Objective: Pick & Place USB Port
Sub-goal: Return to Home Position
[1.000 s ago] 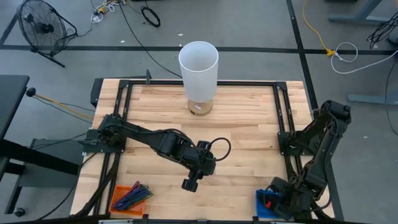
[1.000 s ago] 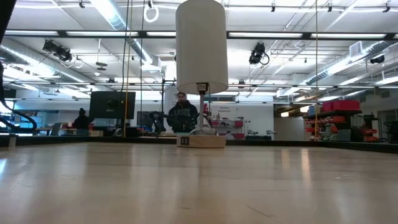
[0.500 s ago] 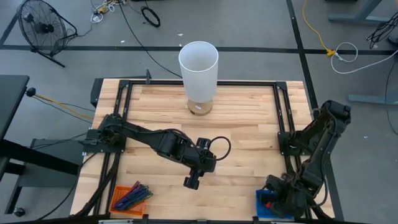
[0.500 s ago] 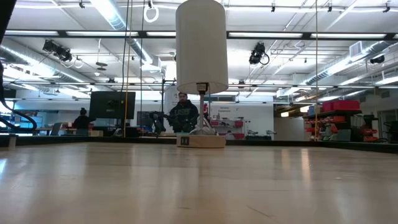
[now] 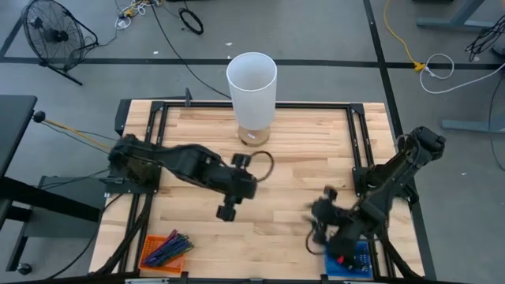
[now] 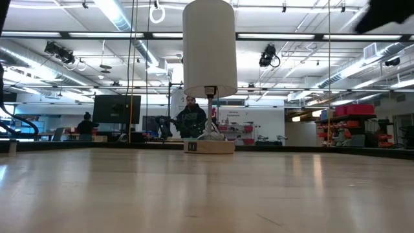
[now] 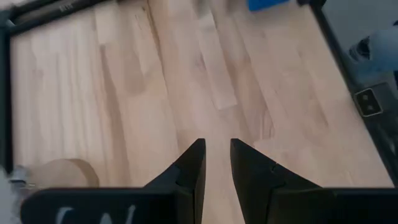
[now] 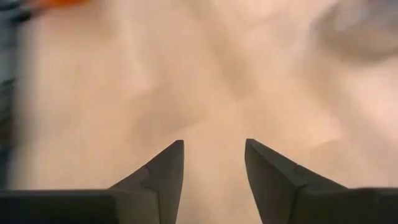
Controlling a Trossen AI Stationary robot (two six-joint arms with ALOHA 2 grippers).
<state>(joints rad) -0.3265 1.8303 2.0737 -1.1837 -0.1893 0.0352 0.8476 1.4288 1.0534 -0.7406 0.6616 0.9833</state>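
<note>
- Left gripper (image 5: 228, 213): above bare wood left of table centre; fingers narrowly parted, nothing between them.
- Right gripper (image 5: 316, 233): blurred, above the lower-right part of the table in the high view, just beside the blue bin (image 5: 357, 259); fingers partly open, empty.
- Orange bin (image 5: 148, 256): lower-left corner of the wooden table (image 5: 316, 142) in the high view; bundle of multicoloured charger cables (image 5: 170, 248) inside.
- Blue bin: lower-right corner, largely covered by the right arm; contents not discernible.
- White cylinder (image 5: 252, 79): upright on a round base, middle of the far edge.
</note>
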